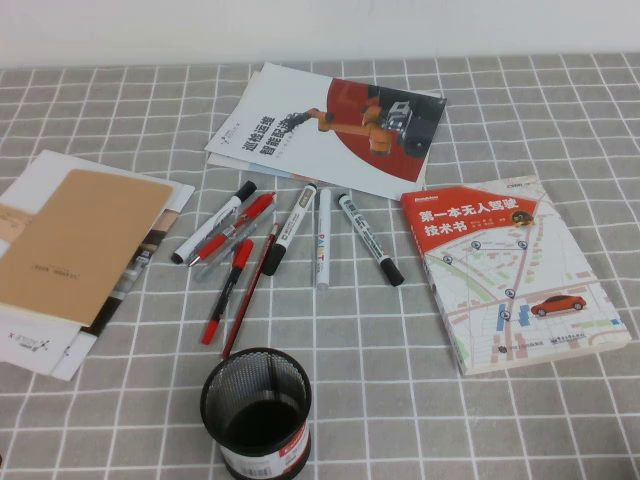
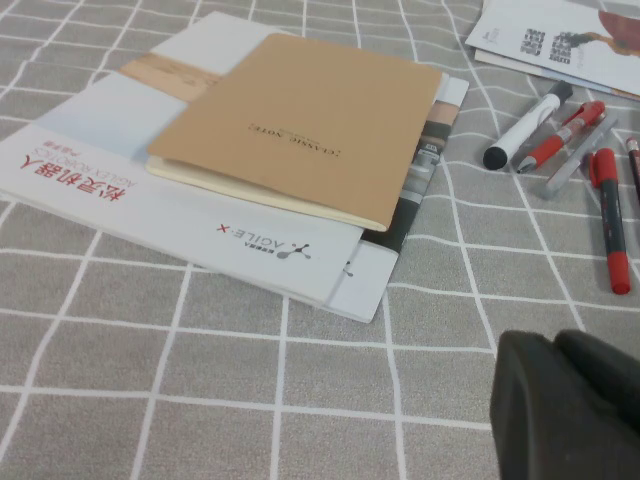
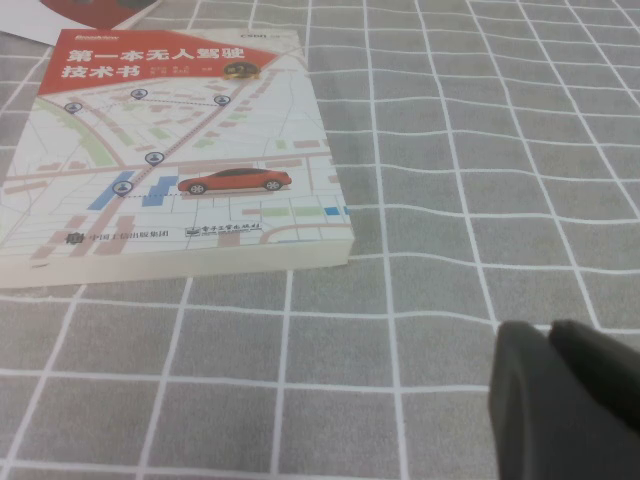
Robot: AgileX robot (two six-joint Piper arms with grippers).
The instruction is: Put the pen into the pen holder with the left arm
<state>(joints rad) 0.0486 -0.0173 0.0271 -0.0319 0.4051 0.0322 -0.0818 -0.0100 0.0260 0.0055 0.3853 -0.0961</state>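
The bench is covered with a grey checked cloth. The pen holder is taken as the landmark: it stands upright near the bench's front edge. Beyond it, well apart, the markers are fanned out, and the pen lies among them, beside the red pens. The pen is judged light, stiff and smooth, liable to roll; it is best gripped at mid-barrel, crosswise. The left pincer is held low, left of the holder; the right pincer near the book. Both are closed.
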